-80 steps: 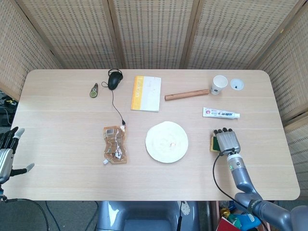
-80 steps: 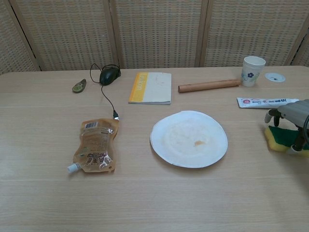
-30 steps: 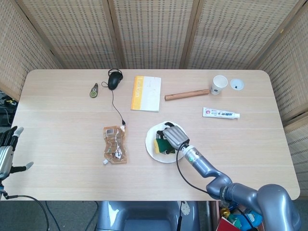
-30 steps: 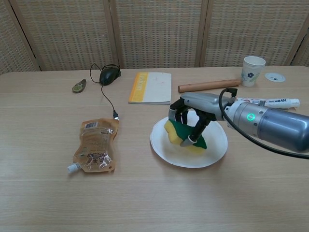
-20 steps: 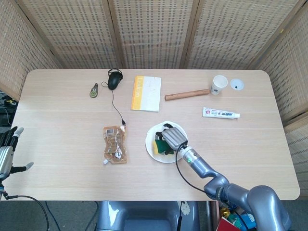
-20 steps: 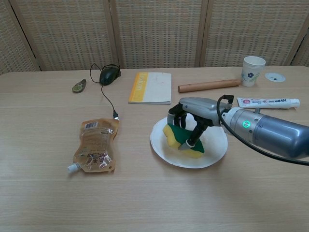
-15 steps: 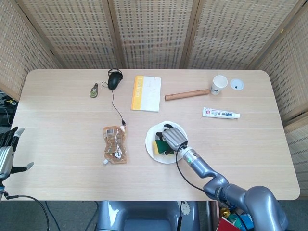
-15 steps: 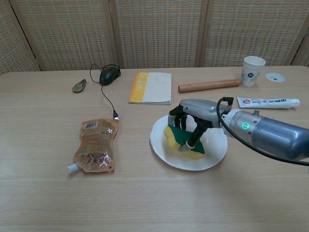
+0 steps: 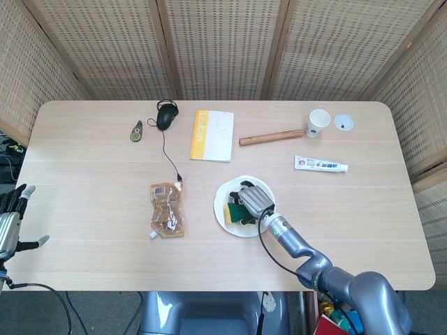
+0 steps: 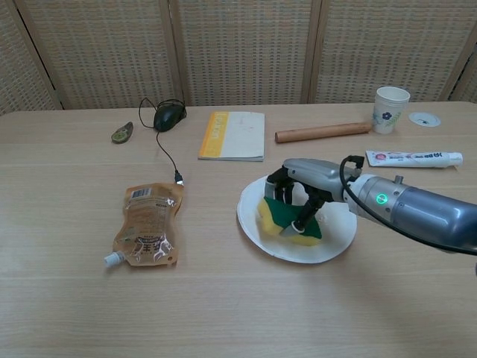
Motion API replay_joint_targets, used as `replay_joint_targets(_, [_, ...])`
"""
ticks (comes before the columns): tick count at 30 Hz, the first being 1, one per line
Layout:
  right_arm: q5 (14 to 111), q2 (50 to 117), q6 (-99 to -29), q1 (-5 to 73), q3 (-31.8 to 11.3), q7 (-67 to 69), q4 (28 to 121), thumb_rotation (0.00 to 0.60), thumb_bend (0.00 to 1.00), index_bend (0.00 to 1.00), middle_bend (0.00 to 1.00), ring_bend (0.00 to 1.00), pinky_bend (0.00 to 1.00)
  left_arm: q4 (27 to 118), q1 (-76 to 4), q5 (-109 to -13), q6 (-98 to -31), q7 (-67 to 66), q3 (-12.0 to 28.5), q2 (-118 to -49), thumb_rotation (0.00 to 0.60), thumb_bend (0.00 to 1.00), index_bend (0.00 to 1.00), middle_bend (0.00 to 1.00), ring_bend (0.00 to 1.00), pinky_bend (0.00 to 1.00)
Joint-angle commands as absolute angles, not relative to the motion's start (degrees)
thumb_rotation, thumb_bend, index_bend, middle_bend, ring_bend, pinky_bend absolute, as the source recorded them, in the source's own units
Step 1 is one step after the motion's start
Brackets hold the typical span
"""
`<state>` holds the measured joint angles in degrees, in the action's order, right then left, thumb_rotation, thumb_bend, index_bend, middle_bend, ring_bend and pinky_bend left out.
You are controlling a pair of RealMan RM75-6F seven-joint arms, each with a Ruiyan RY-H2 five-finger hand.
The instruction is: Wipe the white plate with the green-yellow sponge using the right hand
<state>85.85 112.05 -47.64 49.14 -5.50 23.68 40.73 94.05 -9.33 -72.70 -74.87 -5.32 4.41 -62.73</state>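
Observation:
The white plate (image 10: 328, 246) (image 9: 225, 218) lies on the table right of centre. On it sits the green-yellow sponge (image 10: 282, 214) (image 9: 231, 211), green face up. My right hand (image 10: 307, 185) (image 9: 253, 200) holds the sponge from above, fingers curled over its green top and pressing it onto the plate. My left hand (image 9: 10, 218) hangs off the table's left edge with fingers apart and nothing in it; the chest view does not show it.
A brown pouch (image 10: 147, 224) lies left of the plate. Behind the plate are a yellow-edged notebook (image 10: 232, 135), a wooden rolling pin (image 10: 323, 132), a paper cup (image 10: 390, 108), a toothpaste tube (image 10: 412, 158), and a mouse (image 10: 168, 116) with its cable.
My right hand took the sponge from the table's right side to the plate. In the last half second the plate and sponge shifted slightly right and toward me under the hand.

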Motion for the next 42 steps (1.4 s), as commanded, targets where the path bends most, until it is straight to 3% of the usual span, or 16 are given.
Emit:
replay_joint_targets(1, [85.9, 112.4, -47.8, 49.1, -5.3, 23.9, 40.0, 0.600, 0.17, 0.47, 0.54, 0.44, 0.12, 94.1, -9.3, -72.8, -75.0, -5.3, 4.4, -62.7, 0.600, 0.00, 0.00, 0.00, 0.00, 0.00])
replay_joint_targets(7, [86.8, 111.1, -51.5, 49.1, -5.9, 24.6, 41.6, 0.600, 0.17, 0.47, 0.54, 0.44, 0.17, 94.5, -9.0, -73.3, -75.6, -4.9, 4.4, -62.4, 0.600, 0.00, 0.00, 0.00, 0.00, 0.00])
replay_joint_targets(9, [87.3, 109.3, -53.5, 49.3, -6.6, 24.4, 44.4, 0.600, 0.17, 0.47, 0.54, 0.44, 0.23, 94.7, -8.9, -73.7, -75.8, -4.7, 4.2, -62.3, 0.600, 0.00, 0.00, 0.00, 0.00, 0.00])
replay_joint_targets(14, [86.6, 106.4, -54.2, 49.4, -7.5, 22.2, 49.4, 0.600, 0.17, 0.48, 0.55, 0.44, 0.51, 95.0, -8.8, -74.3, -76.1, -4.4, 4.1, -62.0, 0.600, 0.00, 0.00, 0.00, 0.00, 0.00])
replay_joint_targets(16, [86.1, 105.9, -53.3, 49.3, -7.5, 21.3, 50.4, 0.600, 0.18, 0.48, 0.55, 0.44, 0.55, 95.0, -8.8, -74.4, -76.1, -4.3, 4.1, -62.0, 0.600, 0.00, 0.00, 0.00, 0.00, 0.00])
replay_joint_targets(42, [84.2, 113.0, -46.1, 48.6, -5.0, 27.9, 35.4, 0.600, 0.21, 0.50, 0.56, 0.44, 0.61, 93.9, -9.6, -72.6, -73.9, -4.6, 4.3, -62.6, 0.600, 0.00, 0.00, 0.00, 0.00, 0.00])
